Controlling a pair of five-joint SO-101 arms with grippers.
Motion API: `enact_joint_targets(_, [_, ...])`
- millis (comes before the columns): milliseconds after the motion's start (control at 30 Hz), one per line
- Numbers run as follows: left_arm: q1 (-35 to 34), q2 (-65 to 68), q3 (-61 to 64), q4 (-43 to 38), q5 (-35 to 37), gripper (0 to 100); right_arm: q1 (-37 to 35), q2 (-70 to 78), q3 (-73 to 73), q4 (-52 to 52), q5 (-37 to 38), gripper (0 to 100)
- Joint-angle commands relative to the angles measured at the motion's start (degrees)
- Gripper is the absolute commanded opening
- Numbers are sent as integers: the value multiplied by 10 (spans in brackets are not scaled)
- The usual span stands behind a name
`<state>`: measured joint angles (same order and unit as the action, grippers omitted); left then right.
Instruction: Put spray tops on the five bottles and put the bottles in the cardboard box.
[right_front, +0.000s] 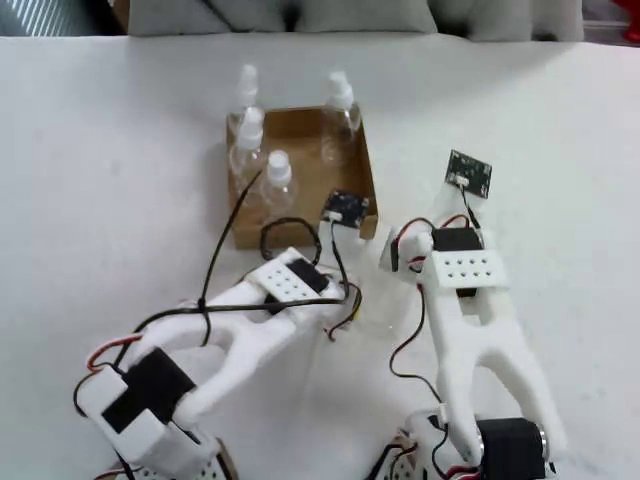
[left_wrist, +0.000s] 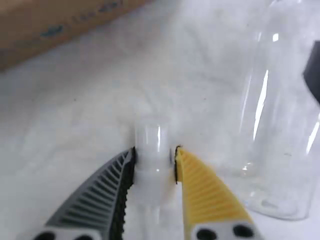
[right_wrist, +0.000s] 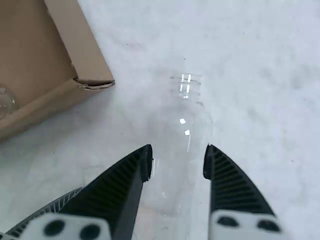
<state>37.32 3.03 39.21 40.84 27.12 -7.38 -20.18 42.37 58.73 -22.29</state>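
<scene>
Box sits mid-desk. I count four capped bottles at it: three plainly inside, while the back-left bottle stands at the far rim (can't tell if it's in or just behind). Brown floor shows in the box's near right part, and the desk runs wide on both sides. The fifth, a bare bottle with an uncapped neck, is on the desk just off the box's near corner. My right tool is open astride it. My left tool pinches the one loose spray top, just beside that bottle.
</scene>
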Motion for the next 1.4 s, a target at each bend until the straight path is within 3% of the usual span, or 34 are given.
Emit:
enact_joint_targets(0, [0,-25,4,9,-8,31,-9,0,-4,-18,-6,152])
enact_joint_targets(400, [0,-25,4,9,-8,31,-10,7,31,-71,-6,154])
enact_joint_targets(567, [0,-25,4,9,-8,31,-34,58,22,-71,-6,229])
enact_joint_targets(1200, [0,-25,4,10,-8,31,-59,158,-18,-82,-2,196])
enact_joint_targets(1367, [0,-25,4,10,-8,31,-59,159,-54,-23,11,297])
